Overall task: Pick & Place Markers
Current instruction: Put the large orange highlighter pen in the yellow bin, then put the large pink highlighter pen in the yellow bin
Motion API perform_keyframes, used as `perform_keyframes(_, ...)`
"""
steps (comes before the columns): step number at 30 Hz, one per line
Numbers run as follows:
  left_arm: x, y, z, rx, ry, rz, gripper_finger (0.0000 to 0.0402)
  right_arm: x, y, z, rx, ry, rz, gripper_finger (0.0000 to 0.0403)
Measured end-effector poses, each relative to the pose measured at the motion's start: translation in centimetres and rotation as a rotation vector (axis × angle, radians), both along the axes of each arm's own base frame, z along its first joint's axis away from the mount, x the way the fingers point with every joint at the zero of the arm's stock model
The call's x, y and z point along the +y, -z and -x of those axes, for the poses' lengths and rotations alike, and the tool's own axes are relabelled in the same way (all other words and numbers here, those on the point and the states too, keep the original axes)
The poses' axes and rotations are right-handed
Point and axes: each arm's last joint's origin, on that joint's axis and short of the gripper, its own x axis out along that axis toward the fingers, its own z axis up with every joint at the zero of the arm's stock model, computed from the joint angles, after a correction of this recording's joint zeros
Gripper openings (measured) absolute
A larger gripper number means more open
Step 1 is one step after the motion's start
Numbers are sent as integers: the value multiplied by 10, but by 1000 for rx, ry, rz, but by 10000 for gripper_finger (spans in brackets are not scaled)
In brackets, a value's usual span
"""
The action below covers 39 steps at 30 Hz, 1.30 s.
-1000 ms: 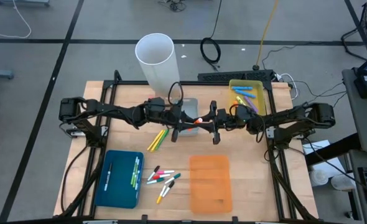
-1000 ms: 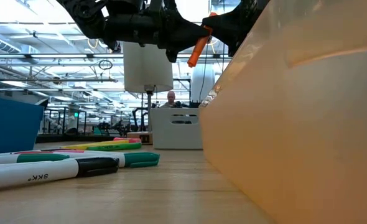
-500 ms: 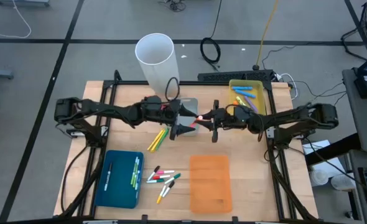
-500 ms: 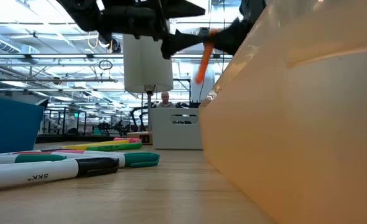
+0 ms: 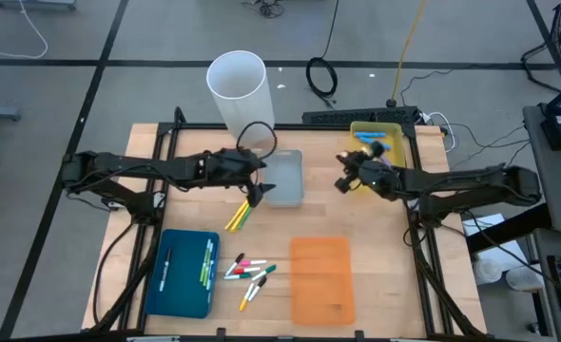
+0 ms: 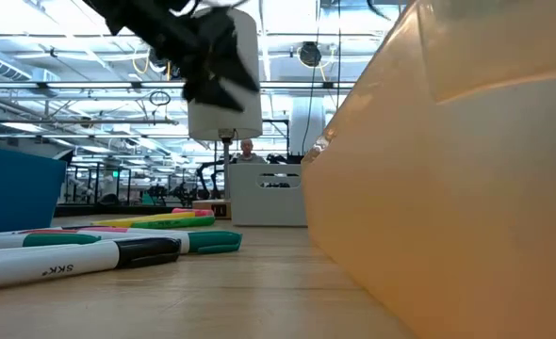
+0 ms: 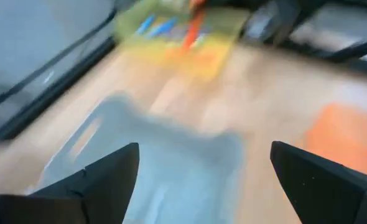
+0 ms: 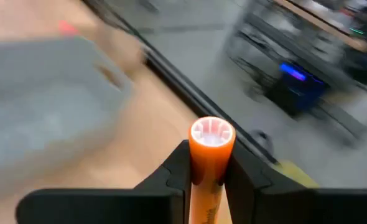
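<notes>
Right wrist view: right gripper [image 8: 209, 180] clamped on orange marker [image 8: 211, 149], could slip if swung fast toward yellow tray [image 5: 380, 142]; left gripper [image 5: 258, 194] spread wide, empty.

My wooden table [image 5: 376, 237] carries: blue tray [image 5: 181, 273] lower left, orange tray [image 5: 321, 279] lower centre, grey tray [image 5: 282, 178] middle, yellow tray [image 5: 379, 144] upper right, loose markers [image 5: 249, 272] between blue and orange trays.

Top cam hangs overhead, straight down, whole surface [image 5: 376, 237] in shot w/ floor around it. Low cam sits right at surface level, looking across into the room, hard against the orange tray [image 6: 448, 188]. Left wrist cam faces the grey tray [image 7: 152, 162], also seen from above. Right wrist cam looks out close past its end effector [image 8: 208, 168].
</notes>
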Motion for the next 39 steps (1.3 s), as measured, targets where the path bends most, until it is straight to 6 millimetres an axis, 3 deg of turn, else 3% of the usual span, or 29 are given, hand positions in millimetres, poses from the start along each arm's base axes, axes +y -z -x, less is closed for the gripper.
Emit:
perform_keyframes(6,2,19,9,189,-160,21,343,-20,20,27,20,199,-11,51)
perform_keyframes(15,5,24,13,233,-270,16,318,-43,39,50,14,393,-66,53)
perform_keyframes(22,6,24,14,229,-291,28,304,-45,43,53,19,413,-71,174)
perform_keyframes(26,11,29,12,234,-347,44,296,-45,43,53,17,412,-71,222)
perform_keyframes(31,23,53,5,310,-410,80,287,-45,42,53,8,411,-69,248)
perform_keyframes(39,52,108,-8,436,-528,129,259,-45,42,52,2,383,-88,249)
